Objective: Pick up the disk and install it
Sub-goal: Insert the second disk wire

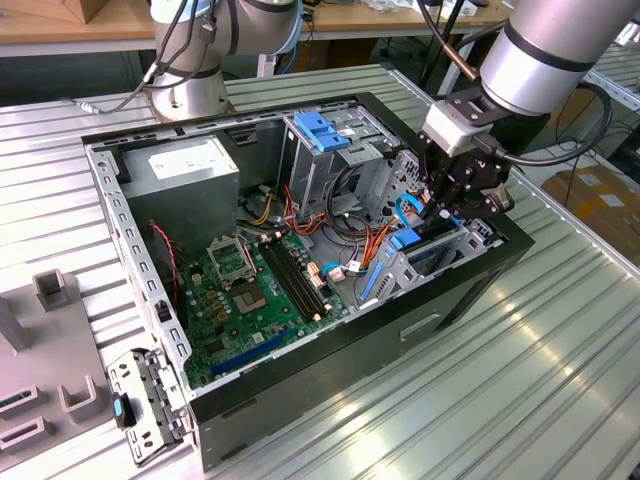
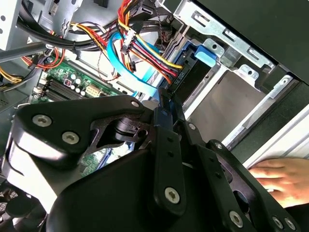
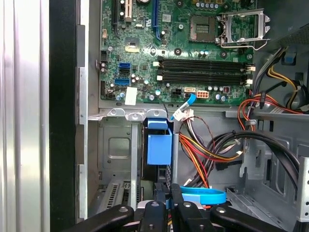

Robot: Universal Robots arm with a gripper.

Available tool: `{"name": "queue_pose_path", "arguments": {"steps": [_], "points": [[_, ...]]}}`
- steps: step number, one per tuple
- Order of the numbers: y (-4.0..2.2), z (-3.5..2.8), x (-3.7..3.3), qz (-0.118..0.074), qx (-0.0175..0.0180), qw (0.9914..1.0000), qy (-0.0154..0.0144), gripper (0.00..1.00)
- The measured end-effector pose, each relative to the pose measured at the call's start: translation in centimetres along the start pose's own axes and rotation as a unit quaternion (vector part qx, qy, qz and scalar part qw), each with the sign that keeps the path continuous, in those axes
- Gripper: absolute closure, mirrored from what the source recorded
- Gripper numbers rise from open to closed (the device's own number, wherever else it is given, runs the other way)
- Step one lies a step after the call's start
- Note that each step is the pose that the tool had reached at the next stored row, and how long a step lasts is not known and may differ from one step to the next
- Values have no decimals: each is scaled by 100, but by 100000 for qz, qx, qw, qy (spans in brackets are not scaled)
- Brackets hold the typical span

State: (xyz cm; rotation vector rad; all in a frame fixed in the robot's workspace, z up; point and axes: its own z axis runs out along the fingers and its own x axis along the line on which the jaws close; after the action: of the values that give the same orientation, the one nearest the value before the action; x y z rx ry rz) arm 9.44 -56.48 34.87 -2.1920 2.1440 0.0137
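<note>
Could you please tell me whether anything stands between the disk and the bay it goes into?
Nothing visible does. In the second wrist view the disk sits at the mouth of the bay by the gripper; the wire bundle runs beside it, not across.

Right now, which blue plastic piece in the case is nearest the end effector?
The small blue tab just below the end effector; the bigger light-blue latch sits farther toward the exterior view's left.

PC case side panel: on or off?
Off. The case lies with its open side up, and the motherboard and cables are exposed in the exterior view.
</note>
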Motion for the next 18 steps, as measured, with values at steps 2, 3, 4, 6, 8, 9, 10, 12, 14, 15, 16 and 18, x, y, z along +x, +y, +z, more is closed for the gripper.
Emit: {"name": "queue_pose_path", "arguments": {"steps": [2,3,4,6,8,9,10,12,14,15,16,18], "points": [[0,1,0,40,4,100000,10,84],[0,4,0,52,5,100000,3,84],[0,8,0,63,8,100000,5,84],[0,15,2,66,10,100000,2,84],[1,26,3,65,10,100000,0,84],[1,30,4,64,8,100000,3,84],[1,37,4,66,9,100000,0,84],[2,59,8,65,9,100000,4,84],[3,72,11,70,9,100000,0,84],[3,72,11,69,9,100000,2,84],[3,73,11,70,8,100000,1,84],[3,75,11,69,9,100000,-18,84]]}}
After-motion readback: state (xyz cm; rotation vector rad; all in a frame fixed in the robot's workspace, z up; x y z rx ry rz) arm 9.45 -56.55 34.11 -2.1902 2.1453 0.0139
